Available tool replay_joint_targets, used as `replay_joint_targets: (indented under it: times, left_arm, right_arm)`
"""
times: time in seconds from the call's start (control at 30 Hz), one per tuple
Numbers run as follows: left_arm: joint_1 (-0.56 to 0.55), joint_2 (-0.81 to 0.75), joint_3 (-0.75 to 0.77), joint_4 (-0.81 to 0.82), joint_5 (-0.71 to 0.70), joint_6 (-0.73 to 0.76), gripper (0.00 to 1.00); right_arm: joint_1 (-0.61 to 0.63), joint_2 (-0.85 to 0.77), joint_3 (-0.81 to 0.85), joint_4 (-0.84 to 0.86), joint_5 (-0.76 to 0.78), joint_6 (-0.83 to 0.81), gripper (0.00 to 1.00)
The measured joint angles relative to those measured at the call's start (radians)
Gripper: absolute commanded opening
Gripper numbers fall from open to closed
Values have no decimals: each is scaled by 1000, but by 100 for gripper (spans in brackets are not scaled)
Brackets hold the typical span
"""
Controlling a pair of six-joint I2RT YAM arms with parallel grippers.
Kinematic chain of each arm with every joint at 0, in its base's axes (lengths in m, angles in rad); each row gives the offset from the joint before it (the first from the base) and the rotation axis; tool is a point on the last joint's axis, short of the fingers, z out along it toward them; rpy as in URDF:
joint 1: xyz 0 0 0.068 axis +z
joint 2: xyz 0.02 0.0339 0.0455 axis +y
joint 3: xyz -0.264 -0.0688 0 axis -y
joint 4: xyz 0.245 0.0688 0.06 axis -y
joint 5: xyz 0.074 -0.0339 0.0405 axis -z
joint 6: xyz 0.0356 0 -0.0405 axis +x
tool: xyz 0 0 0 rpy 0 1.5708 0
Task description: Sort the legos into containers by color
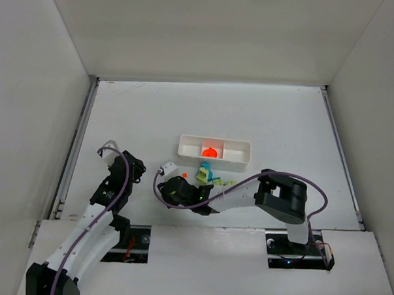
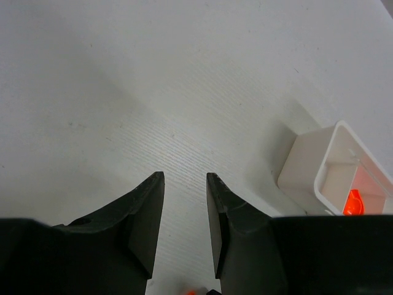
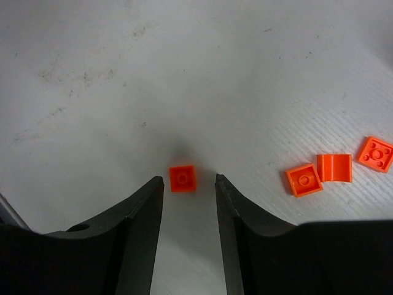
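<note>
The R gripper (image 3: 189, 178) is seen w/ its fingers apart and nothing held. One small orange lego (image 3: 183, 178) lies flat on the table right btwn the two tips, closer to one tip than the other, not touched. It's square, so no long side has to be lined up, and its edges sit almost straight w/ the fingers. Prob. only a small move down and a squeeze is needed. 3 more orange legos (image 3: 334, 168) are found off to one side, close together. The L gripper (image 2: 184, 175) has its fingers apart too, w/ only bare table btwn them, so the R arm is the nearer one. Further out, the white tray (image 1: 235, 163) is seen, w/ one orange piece (image 1: 210, 151) in its middle part. Some blue legos (image 1: 204, 169) and yellow-green legos (image 1: 227, 182) lie just in front of it. The table (image 1: 153, 113) is white and flat, w/ white walls (image 1: 208, 37) all round.
</note>
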Motion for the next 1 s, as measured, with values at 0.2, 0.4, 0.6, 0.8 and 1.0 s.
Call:
replay_joint_targets:
  times: [0.2,0.4,0.6,0.8,1.0]
  left_arm:
    - [5,0,-1,4,10,0,31]
    - [16,-2,-2,8,15,0,31]
    - [18,-7,-6,8,16,0,31]
    - [21,-21,-7,10,16,0,31]
    - [30,-27,-7,11,16,1,31]
  right_arm:
    - [1,8,8,-14,27,-13,37]
    - [14,19,17,-14,65,-45,40]
    - [22,29,27,-14,89,-80,42]
    - [26,47,50,-17,104,-111,37]
    - [26,52,61,-26,104,-127,26]
